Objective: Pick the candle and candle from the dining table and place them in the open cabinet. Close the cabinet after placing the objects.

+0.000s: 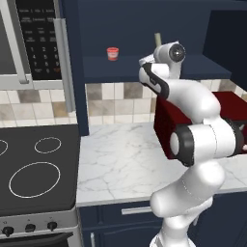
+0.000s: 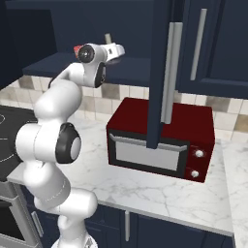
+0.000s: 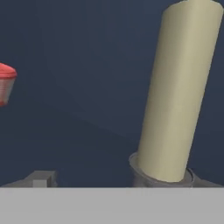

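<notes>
The arm is reaching up into the open cabinet, and the end effector sits right at the shelf edge. From the hand view, the olive taper candle stands upright on its round grey base on the cabinet shelf, right in front of the camera and a bit off to one side. One finger tip pokes up at the bottom, well away from the candle. The other is hard to make out, so the jaws look spread wide with the candle's base between them. In the left base view you can just see the top of the candle sticking up behind the wrist. A small red cup sits on the same shelf, well to the left. Below, a dark red microwave sits on the marble table, with a black stovetop next to it. The cabinet door hangs open, handle facing out.
</notes>
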